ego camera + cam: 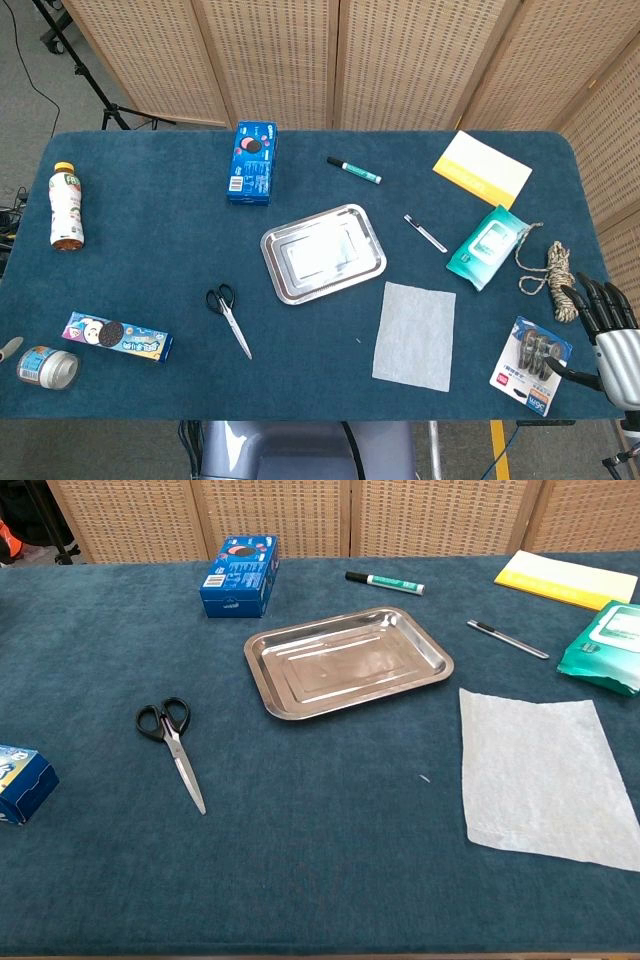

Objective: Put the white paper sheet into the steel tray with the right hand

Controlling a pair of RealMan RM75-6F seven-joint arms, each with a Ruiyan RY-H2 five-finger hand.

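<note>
The white paper sheet (415, 333) (545, 775) lies flat on the blue table, in front of and to the right of the steel tray (372, 267) (270, 675), apart from it. The tray holds nothing. My right hand (605, 335) is at the table's right edge in the head view, well right of the sheet, fingers spread and holding nothing. It hovers beside a packaged item and does not show in the chest view. My left hand is not visible in either view.
Scissors (229, 317) (172, 738) lie left of the tray. Behind it are a blue cookie box (251, 162), a green marker (353, 170), a pen (425, 233), a wipes pack (488, 245) and a yellow pad (482, 168). A rope coil (560, 278) and card pack (531, 364) sit near my right hand.
</note>
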